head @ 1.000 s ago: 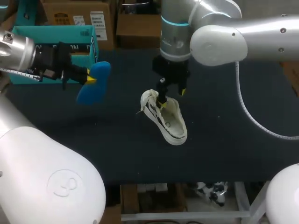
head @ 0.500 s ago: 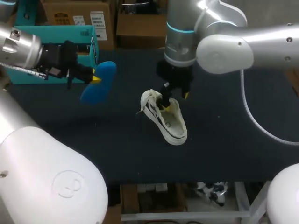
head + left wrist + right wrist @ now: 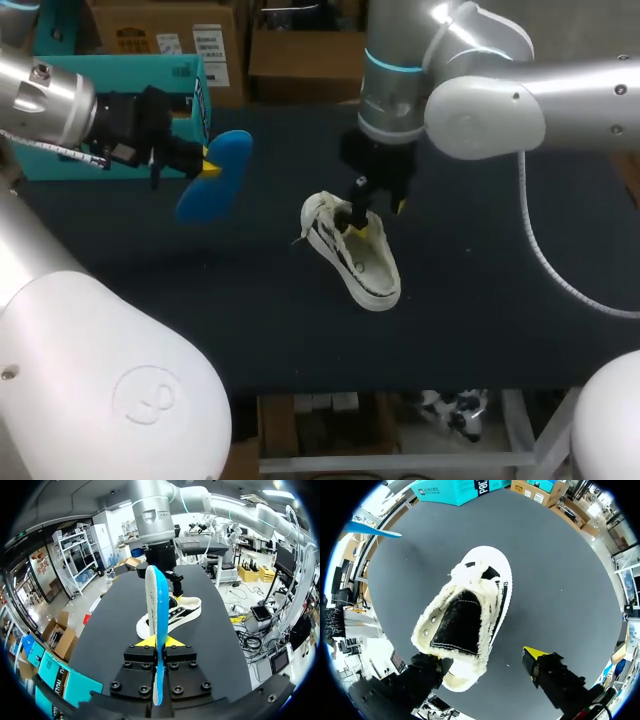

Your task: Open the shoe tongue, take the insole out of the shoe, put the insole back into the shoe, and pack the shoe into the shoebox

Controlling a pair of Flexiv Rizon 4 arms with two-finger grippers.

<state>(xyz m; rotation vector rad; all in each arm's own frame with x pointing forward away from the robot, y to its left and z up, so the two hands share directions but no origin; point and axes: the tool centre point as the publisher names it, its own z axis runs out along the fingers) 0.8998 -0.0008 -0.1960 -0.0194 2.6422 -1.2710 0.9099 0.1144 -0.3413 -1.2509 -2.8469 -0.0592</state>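
A white fleece-lined shoe (image 3: 352, 252) stands on its sole in the middle of the dark table, and its opening faces the right wrist camera (image 3: 462, 622). My right gripper (image 3: 377, 213) stands open at the shoe's tongue. One finger is against the fleece rim and the other finger (image 3: 536, 655) is out over bare table. My left gripper (image 3: 205, 165), up left of the shoe, is shut on a blue insole (image 3: 213, 180). The insole (image 3: 159, 610) stands on edge between its fingers (image 3: 159, 641), pointing toward the shoe (image 3: 177, 616).
A teal shoebox (image 3: 120, 95) stands at the table's far left corner, behind my left gripper; it also shows beyond the shoe's toe (image 3: 455, 490). Bare dark table (image 3: 480, 300) lies right of and in front of the shoe.
My left arm has carried the insole a little to the right, toward the shoe. The right arm has shifted slightly right at the tongue. The shoe has not moved.
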